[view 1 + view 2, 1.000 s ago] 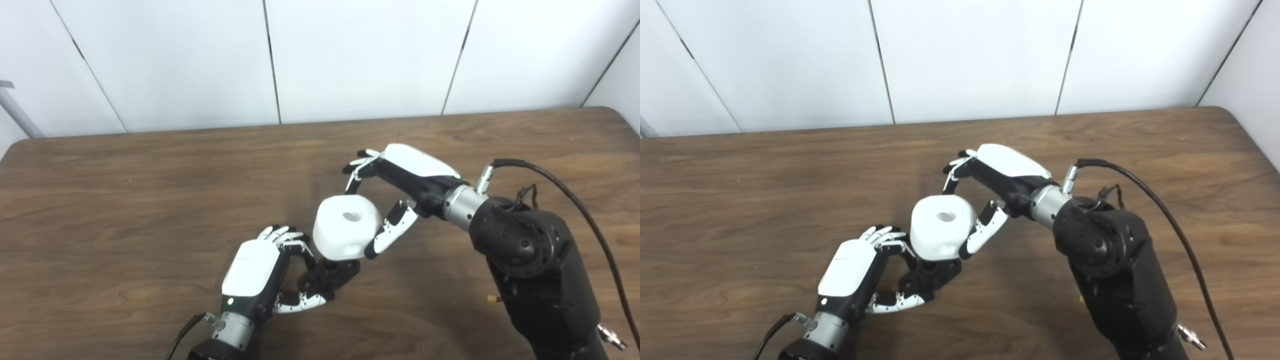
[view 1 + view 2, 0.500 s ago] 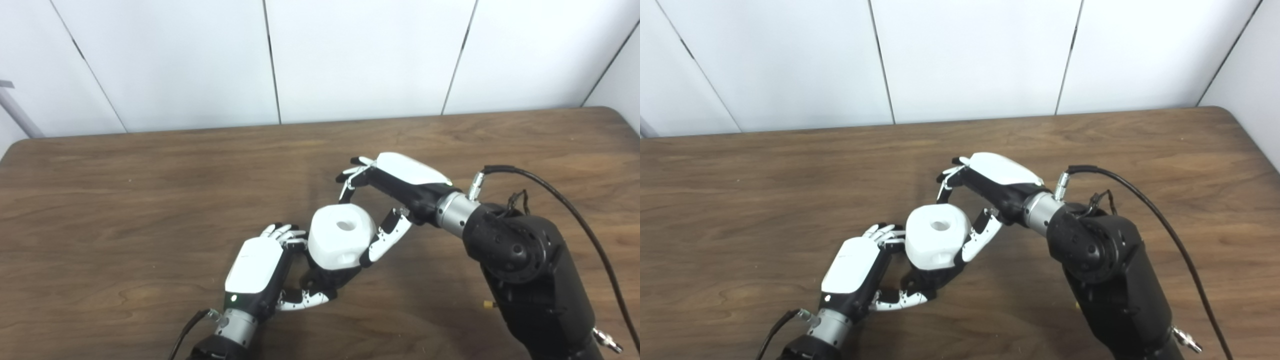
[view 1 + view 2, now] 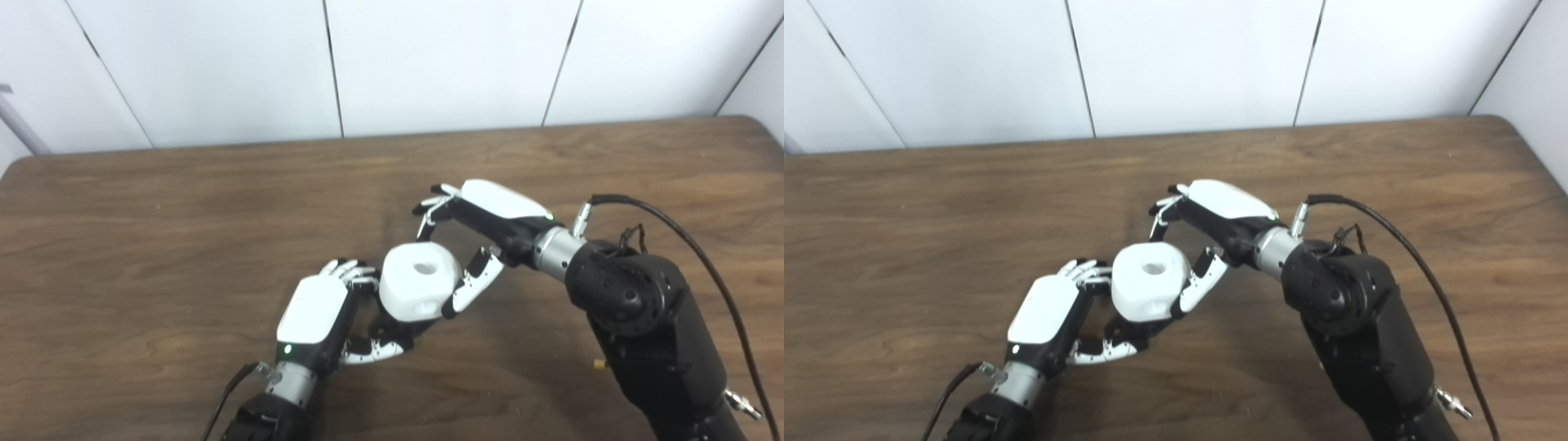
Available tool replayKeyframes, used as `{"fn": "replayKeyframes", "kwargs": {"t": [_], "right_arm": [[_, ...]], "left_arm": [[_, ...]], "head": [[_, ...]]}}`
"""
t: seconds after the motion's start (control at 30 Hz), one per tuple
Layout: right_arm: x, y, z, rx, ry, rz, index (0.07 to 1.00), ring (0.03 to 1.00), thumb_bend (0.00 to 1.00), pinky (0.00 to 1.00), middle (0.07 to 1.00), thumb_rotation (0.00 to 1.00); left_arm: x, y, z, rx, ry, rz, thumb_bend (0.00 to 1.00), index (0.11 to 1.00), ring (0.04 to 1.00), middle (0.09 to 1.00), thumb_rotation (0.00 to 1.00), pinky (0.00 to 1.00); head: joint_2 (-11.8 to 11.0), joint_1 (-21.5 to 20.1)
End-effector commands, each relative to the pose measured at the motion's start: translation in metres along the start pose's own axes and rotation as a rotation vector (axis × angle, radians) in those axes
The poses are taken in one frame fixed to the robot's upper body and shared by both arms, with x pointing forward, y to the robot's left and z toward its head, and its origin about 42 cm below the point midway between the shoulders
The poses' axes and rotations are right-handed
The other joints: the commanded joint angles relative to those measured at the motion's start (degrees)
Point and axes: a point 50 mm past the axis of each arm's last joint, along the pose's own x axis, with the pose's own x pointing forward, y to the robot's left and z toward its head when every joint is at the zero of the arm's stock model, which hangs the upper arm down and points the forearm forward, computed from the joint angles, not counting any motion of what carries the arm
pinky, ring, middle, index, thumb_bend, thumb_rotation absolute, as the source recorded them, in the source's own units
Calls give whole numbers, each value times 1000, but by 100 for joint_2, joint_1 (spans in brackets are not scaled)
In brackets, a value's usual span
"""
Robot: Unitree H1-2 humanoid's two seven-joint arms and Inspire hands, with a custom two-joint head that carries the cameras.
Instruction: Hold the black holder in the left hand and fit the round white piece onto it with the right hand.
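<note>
the left hand (image 3: 315,318) grips the black holder (image 3: 401,331) low over the wooden table (image 3: 153,245), its fingers curled around it. the right hand (image 3: 484,229) pinches the round white piece (image 3: 419,289) between its thumb and its fingers, and the piece sits directly on top of the holder, hiding most of it (i cannot tell if it is fully seated).

to do this step well, i think the right hand should press straight down along the axis of the hole in the top of the piece, without tilting it, while the left hand keeps the holder firm and does not let it turn. release only when the piece sits level.

no brand, label or writing can be read anywhere.
</note>
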Motion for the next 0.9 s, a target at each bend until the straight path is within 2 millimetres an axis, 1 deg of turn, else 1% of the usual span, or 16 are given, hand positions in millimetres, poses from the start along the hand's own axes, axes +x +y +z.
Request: {"fn": "replayKeyframes", "kwargs": {"t": [0.0,0.2,0.87], "right_arm": [[-1,-8,5,-12,-25,-49,482,1000,525,1000,874,135],[0,-3,5,-8,-27,-49,482,998,525,1000,875,135],[3,2,6,-6,-36,-70,482,997,525,1000,870,135]], "left_arm": [[3,-1,3,25,-9,-11,518,488,870,778,44,924],[3,-1,3,25,-9,-10,518,488,869,777,44,928],[5,-4,5,20,-12,-10,518,488,873,776,44,927]], "head": [[8,11],[3,13],[-33,43]]}}
